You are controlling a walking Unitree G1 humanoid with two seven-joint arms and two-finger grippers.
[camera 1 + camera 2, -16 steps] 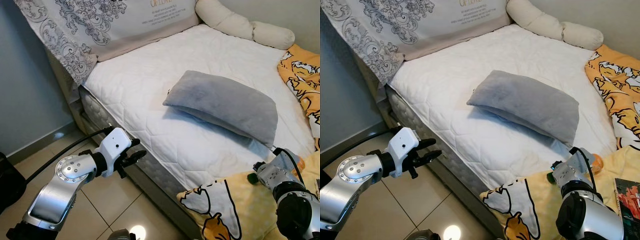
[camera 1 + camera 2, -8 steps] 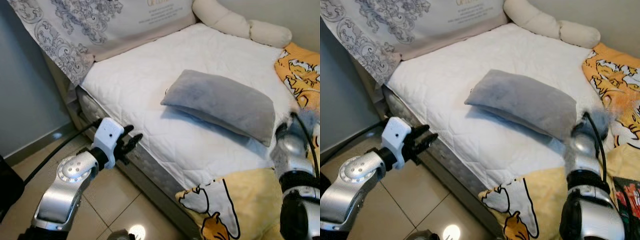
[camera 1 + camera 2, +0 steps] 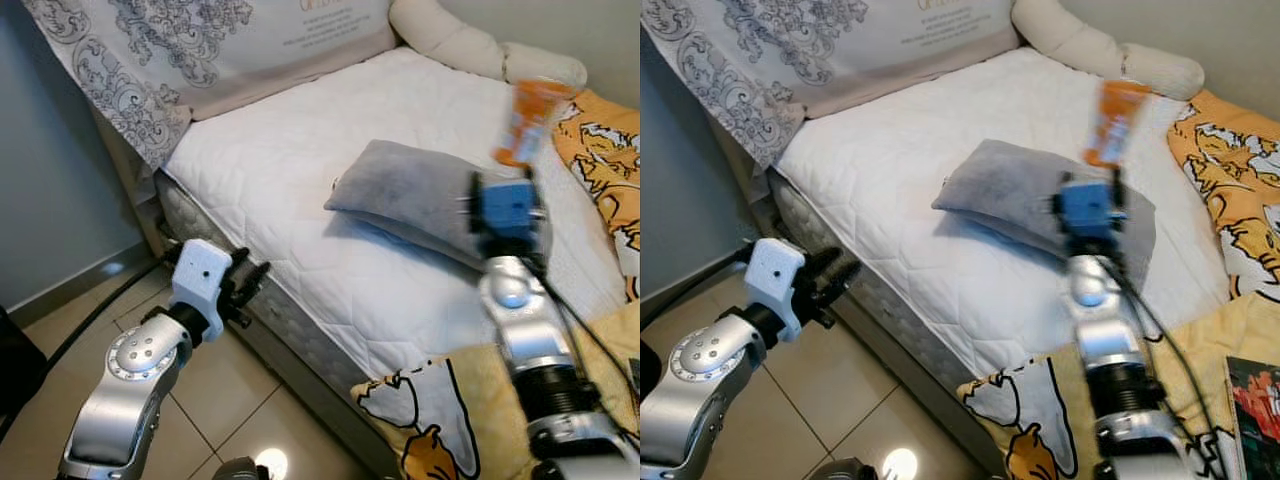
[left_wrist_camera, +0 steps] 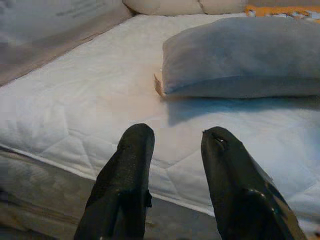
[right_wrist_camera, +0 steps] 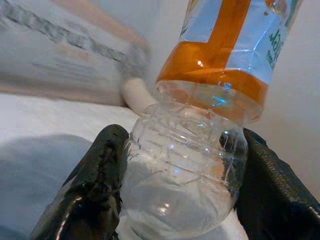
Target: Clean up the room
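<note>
A clear plastic bottle [image 3: 526, 117] with an orange label is held up in the air over the bed, blurred by motion. My right gripper [image 5: 180, 192] is shut on its ribbed body, one black finger [image 5: 92, 192] on each side, and the raised silver arm stands in front of the grey pillow [image 3: 405, 190]. My left gripper [image 3: 246, 286] hovers low beside the mattress edge, over the floor. In the left wrist view that gripper [image 4: 175, 170] is open with nothing between its fingers, facing the grey pillow [image 4: 245, 55].
The white mattress [image 3: 300, 160] takes up the middle. A patterned cloth [image 3: 160, 60] drapes its head end, and a cream bolster [image 3: 450, 45] lies at the back. A yellow cartoon blanket [image 3: 440, 420] covers the near right corner. Tiled floor [image 3: 60, 340] with a black cable is at left.
My right arm has swung up from the blanket at the bed's near corner to above the pillow, carrying the bottle. The left gripper has drawn back a little along the mattress edge.
</note>
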